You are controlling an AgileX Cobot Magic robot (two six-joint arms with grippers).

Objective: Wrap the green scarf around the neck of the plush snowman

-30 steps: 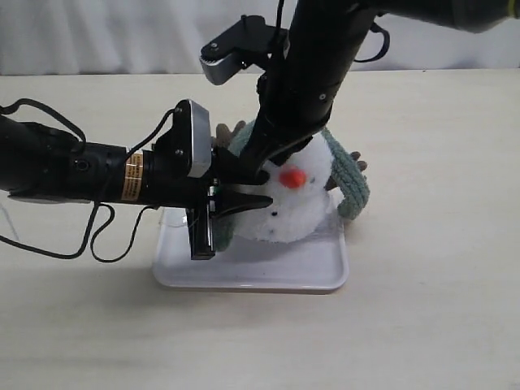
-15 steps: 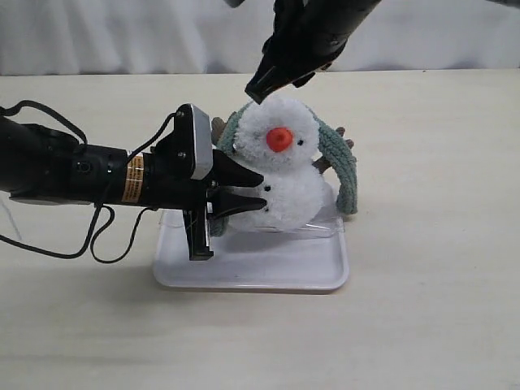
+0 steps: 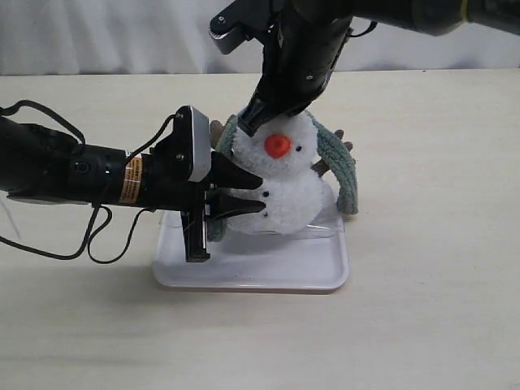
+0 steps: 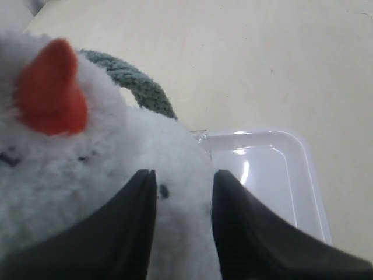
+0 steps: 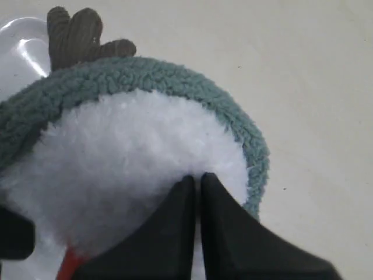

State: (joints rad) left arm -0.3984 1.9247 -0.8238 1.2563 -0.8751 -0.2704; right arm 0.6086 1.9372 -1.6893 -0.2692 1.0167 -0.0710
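White plush snowman (image 3: 286,193) sits gripped in left tool (image 3: 262,194), closed right tool (image 3: 249,126) atop it.

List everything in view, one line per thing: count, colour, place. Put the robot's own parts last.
plush snowman: one, white with an orange nose, on the tray
green scarf: one, grey-green, looped behind the snowman's head, hanging down both sides
tray: one, white, on the table under the snowman
table: one, pale beige, under everything
backdrop: one, white, behind the table
cable: one, black, looping below the left arm
left tool: one, black, closed on the snowman's body from the side
right tool: one, black, shut, tips at the top of the snowman's head
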